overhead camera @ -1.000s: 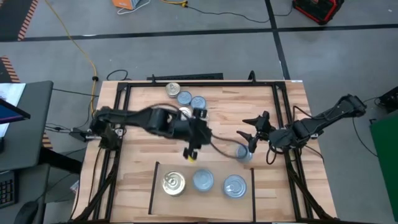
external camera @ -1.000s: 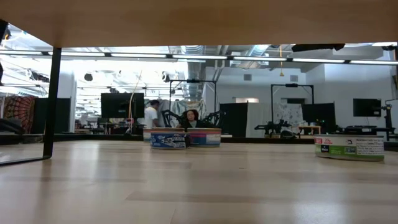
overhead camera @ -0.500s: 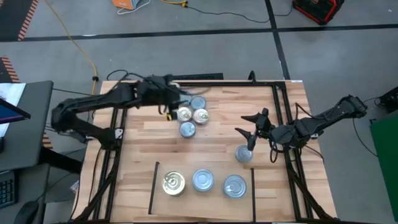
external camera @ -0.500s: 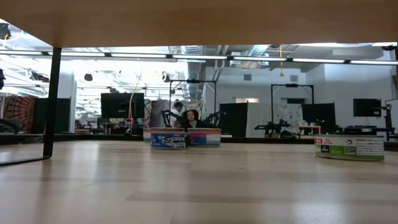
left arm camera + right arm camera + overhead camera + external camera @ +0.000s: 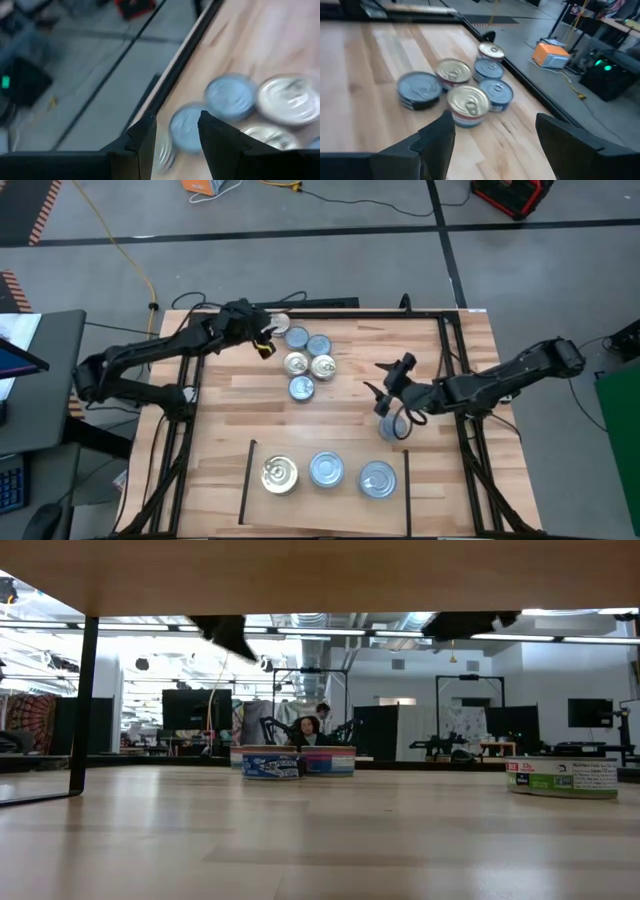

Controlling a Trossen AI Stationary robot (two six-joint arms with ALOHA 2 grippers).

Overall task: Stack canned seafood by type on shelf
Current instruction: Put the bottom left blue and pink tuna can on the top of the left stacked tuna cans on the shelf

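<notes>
The left gripper (image 5: 265,346) is hovering over the worktop's (image 5: 340,442) far left edge, fingers slightly apart and holding nothing, just beside a cluster of 6 tins (image 5: 308,358). Nearer, 3 tins (image 5: 327,473) are sitting in a row on the shelf (image 5: 325,498). The right gripper (image 5: 387,400) is hanging with fingers wide apart above a lone tin (image 5: 391,426).

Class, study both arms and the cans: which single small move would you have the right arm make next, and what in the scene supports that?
Probably lower the right gripper around the lone blue can beside it. Its fingers stand open and empty, and that can matches the blue cans on the shelf. The left gripper is at the far cluster.
</notes>
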